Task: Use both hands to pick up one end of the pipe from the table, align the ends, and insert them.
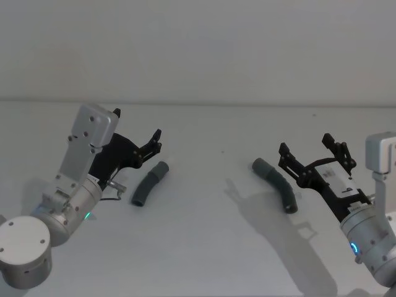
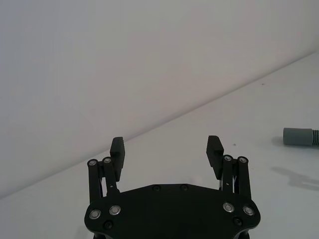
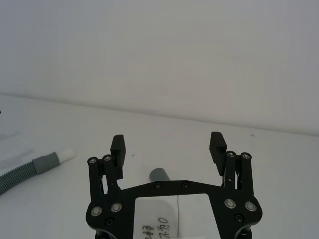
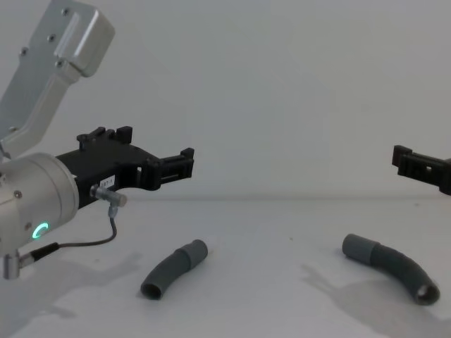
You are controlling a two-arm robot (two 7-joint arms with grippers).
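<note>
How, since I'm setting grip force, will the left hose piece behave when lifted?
Probably light and somewhat bendy: the left hose piece is short, ribbed and hollow. Its curve likely stops it rolling far. The smooth cuff may slip more than the ribs.

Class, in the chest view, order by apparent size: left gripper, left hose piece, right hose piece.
1. The left gripper, largest, though possibly nearer the camera.
2. The right hose piece.
3. The left hose piece.
</note>
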